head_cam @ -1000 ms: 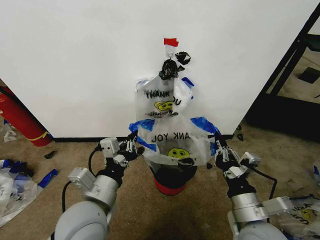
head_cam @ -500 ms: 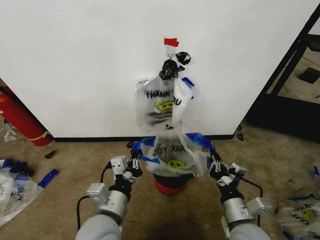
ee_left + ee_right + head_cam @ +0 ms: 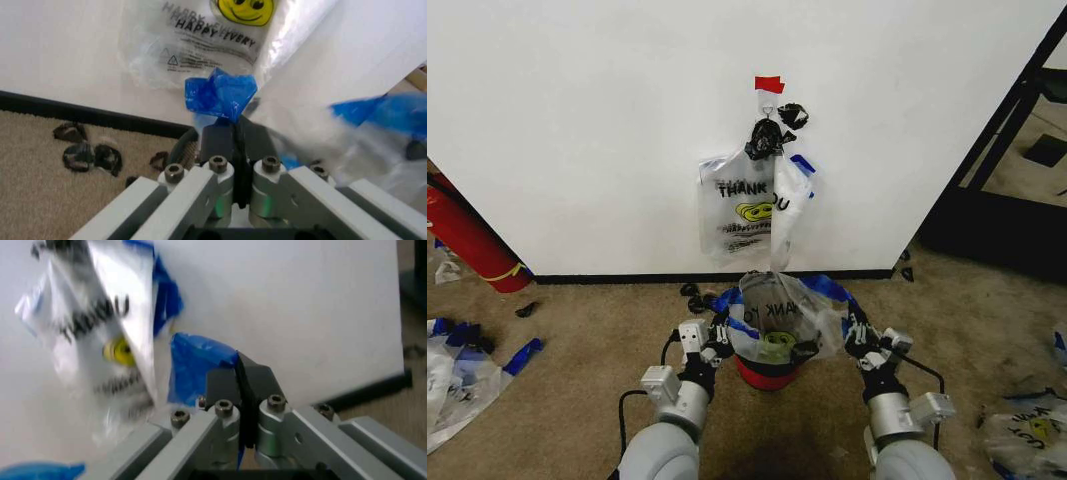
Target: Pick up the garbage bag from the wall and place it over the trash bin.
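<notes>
- I judge this the placing step: the bag [image 3: 777, 312] hangs spread open over the bin [image 3: 770, 362], its mouth round the rim, just in front of the wall [image 3: 577, 130].
- My left gripper [image 3: 719, 334] is clamped tight on a blue strip at the bag's left edge; my right gripper [image 3: 855, 333] is pinched the same way on the right strip.
- Next I would need an even downward pull on both sides, then a release.
- The bag is thin, crinkled, see-through film; it should snag easily on the bin's black rim, above the red body.
- More bags [image 3: 745, 205] hang on the wall above.
</notes>
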Tool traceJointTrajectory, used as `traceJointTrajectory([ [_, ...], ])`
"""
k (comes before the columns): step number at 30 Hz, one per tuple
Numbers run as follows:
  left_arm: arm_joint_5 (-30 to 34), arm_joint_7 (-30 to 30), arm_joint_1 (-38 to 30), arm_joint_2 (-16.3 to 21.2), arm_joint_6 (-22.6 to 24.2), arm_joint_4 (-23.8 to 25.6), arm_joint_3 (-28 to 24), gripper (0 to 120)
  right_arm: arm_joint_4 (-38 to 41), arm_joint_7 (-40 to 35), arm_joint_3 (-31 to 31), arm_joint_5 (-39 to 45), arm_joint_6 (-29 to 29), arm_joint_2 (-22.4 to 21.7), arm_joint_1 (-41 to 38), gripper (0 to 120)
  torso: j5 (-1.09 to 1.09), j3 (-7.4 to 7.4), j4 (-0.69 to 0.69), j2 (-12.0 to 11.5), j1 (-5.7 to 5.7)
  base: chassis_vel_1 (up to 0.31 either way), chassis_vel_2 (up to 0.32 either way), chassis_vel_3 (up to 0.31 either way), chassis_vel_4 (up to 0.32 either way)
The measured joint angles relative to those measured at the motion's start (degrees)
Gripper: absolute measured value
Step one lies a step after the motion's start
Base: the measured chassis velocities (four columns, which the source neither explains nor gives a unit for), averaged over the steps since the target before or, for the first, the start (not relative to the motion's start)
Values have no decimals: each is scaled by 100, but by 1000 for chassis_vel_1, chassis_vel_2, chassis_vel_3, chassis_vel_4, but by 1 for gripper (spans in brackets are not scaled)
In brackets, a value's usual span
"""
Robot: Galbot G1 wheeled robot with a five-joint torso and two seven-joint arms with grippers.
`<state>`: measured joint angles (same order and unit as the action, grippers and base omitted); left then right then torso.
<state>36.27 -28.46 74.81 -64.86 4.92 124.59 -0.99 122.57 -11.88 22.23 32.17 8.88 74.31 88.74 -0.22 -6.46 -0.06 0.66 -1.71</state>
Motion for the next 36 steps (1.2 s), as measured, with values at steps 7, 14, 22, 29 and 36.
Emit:
traceJointTrajectory([
  [7,-93,154,-113,-192,-353,-454,0,0,-28,157,-18,-135,188,-21,-150,0,-1,0,0,0,0,0,0,0,0],
  [14,-276,114,205,-163,-461,-521,131,0,-556,234,-269,-375,323,270,12,0,0,0,0,0,0,0,0,0,0],
  [22,-370,-14,633,-15,-330,-275,368,0,-731,-243,-205,-409,225,229,311,0,-1,0,0,0,0,0,0,0,0],
  [29,-395,-108,922,7,-137,-130,386,0,-725,-350,-177,-372,205,225,628,0,-1,1,-1,0,0,0,0,0,0],
  [36,-447,-119,1232,27,5,-6,333,0,-808,-360,-262,-451,198,305,669,0,-1,1,0,0,0,0,0,0,0],
])
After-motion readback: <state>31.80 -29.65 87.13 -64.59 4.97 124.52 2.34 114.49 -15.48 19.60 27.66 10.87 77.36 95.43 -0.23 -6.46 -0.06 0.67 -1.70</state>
